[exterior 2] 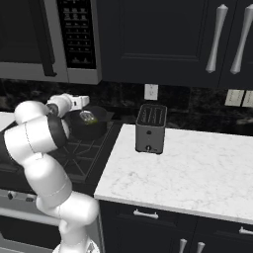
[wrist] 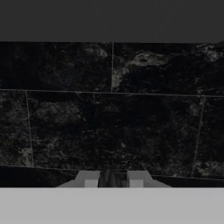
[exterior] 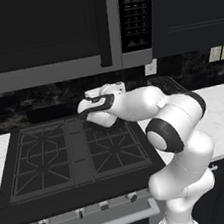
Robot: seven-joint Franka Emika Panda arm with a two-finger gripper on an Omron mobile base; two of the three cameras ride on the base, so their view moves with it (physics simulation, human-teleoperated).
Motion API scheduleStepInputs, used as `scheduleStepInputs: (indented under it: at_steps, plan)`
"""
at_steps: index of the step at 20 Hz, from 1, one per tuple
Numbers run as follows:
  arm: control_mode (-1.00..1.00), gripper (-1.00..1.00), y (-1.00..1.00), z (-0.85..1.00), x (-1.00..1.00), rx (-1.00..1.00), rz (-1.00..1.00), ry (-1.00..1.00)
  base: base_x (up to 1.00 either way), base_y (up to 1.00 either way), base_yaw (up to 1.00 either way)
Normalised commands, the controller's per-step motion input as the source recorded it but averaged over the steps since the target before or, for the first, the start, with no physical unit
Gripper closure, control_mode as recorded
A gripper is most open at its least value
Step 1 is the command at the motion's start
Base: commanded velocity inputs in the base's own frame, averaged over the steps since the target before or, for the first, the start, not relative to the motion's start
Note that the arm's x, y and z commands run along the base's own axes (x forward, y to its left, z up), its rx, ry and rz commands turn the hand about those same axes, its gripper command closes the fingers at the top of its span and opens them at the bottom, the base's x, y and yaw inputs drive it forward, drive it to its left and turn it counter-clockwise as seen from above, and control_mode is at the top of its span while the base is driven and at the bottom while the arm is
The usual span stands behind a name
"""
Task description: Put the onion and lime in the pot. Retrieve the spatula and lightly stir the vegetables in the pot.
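Tool (wrist: 113, 180) pressed together (facing backsplash) | pot (exterior 2: 88, 123) holds lime (exterior 2: 88, 117) | no legible writing

pots 1 (exterior 2: 89, 123) | limes 1 (exterior 2: 88, 117), inside the pot | toasters 1 (exterior 2: 150, 128) | microwaves 1 (exterior: 48, 32) | stoves 1 (exterior: 69, 154) | stove knobs seen 5 (exterior: 104, 205) | wall outlets 1 (exterior 2: 150, 92) | light switch plates 2 (exterior 2: 231, 98) | upper cabinet handles 2 (exterior 2: 216, 38)
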Motion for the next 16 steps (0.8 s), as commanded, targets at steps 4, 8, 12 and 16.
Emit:
scheduleStepInputs:
  at_steps: [4,8,12,16]
  plan:
    - [-1.0,1.0,0.0,0.19,-0.65,0.05,0.0,-0.04,0.0,0.0,0.0]
    - [-1.0,1.0,-0.11,0.24,-0.14,0.0,0.0,0.0,0.0,0.0,0.0]
    - [-1.0,1.0,-0.2,0.49,-0.01,0.0,-0.03,0.07,0.0,0.0,0.0]
    - [-1.0,1.0,-0.08,0.14,-0.1,0.0,-0.05,0.22,0.0,0.0,0.0]
